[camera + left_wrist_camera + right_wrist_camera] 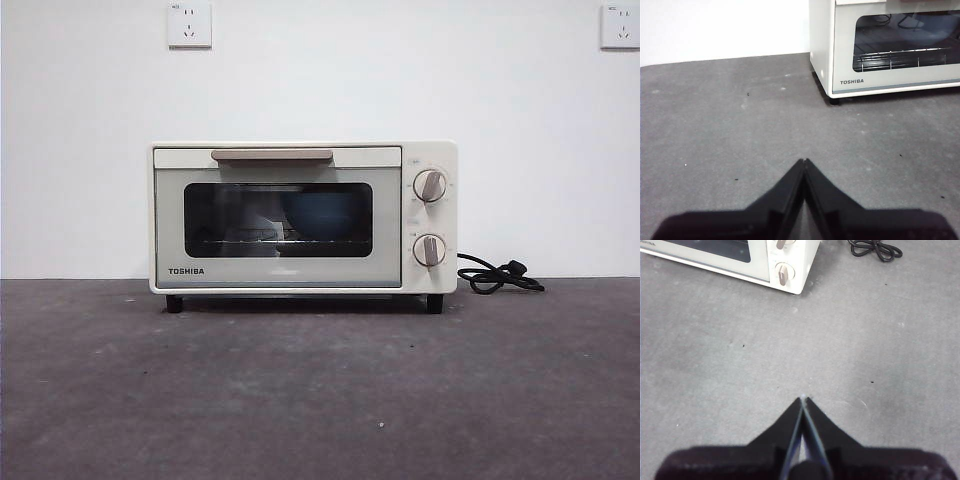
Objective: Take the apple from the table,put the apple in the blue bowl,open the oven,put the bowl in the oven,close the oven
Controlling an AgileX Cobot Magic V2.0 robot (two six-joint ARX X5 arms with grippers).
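The cream-white TOSHIBA oven [303,217] stands at the back of the dark grey table [320,390], its glass door closed and its beige bar handle [271,155] up. Through the window the blue bowl [318,214] shows on the wire rack inside. The apple is hidden; I cannot make it out in the bowl. My left gripper [804,161] hangs shut over bare table in front of the oven's [885,45] left corner, nothing in it. My right gripper [803,398] is shut and holds nothing, over the table before the oven's [740,260] knob side.
The oven's black cord [498,274] lies coiled on the table to its right, also visible as a coiled cord [874,248] in the right wrist view. Two round knobs [430,218] sit on the oven's right panel. A white wall with two sockets stands behind.
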